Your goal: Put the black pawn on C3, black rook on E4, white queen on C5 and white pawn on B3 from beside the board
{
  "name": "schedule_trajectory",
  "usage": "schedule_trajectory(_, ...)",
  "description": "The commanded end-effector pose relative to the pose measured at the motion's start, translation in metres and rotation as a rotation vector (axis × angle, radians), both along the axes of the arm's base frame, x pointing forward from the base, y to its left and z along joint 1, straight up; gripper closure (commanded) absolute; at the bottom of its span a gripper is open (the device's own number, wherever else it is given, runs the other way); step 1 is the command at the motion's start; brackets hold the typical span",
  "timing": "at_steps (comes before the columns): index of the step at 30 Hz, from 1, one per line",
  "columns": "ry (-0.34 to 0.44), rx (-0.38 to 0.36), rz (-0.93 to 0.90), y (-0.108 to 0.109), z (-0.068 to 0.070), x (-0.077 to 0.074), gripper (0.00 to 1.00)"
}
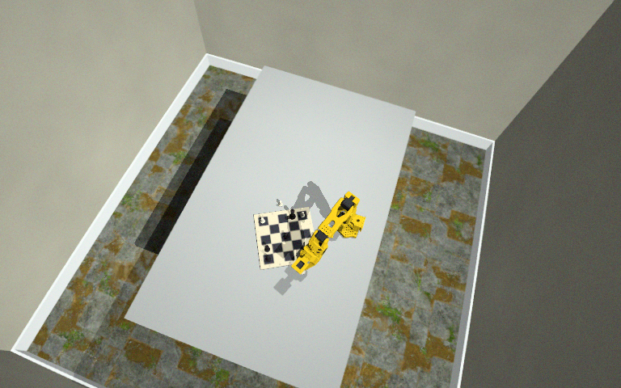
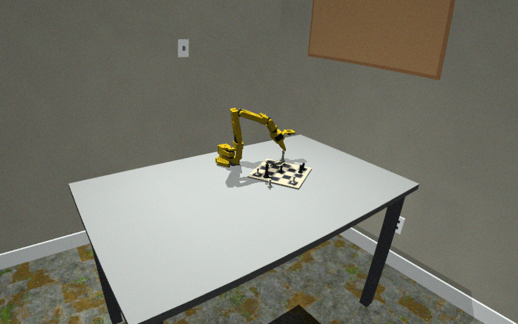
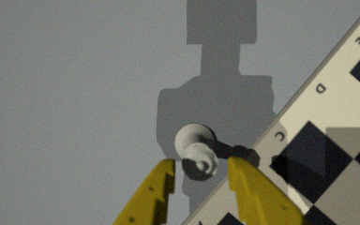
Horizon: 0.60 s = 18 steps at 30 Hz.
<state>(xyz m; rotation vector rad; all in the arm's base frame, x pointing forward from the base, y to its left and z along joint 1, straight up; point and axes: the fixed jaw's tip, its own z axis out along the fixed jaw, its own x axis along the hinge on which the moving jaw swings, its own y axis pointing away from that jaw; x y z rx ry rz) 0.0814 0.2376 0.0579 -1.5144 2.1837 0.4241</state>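
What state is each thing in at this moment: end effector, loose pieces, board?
Yellow end effector: open, poised over the tall white piece, holding nothing.
Tall white chess piece: upright on the grey table, beside the board's C mark.
Small white chess piece: upright on the table, off the board.
Chequered chessboard: flat on the table, its pieces upright.

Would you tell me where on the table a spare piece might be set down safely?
The wide stretch of table on the side away from the arm's base lies bare. It is crowded around the chessboard, where the open hand hovers over a white piece beside the board's edge.
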Motion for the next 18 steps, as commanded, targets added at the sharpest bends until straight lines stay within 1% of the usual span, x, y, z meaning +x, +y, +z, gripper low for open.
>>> schedule_trajectory(1,0.005,0.003,-0.001,0.002,-0.012,-0.001,0.88)
schedule_trajectory(3,0.005,0.003,-0.001,0.002,-0.017,-0.001,0.88)
schedule_trajectory(5,0.005,0.003,-0.001,0.002,-0.017,-0.001,0.88)
schedule_trajectory(11,0.005,0.003,-0.001,0.002,-0.026,-0.001,0.88)
schedule_trajectory(18,0.005,0.003,-0.001,0.002,-0.029,-0.001,0.88)
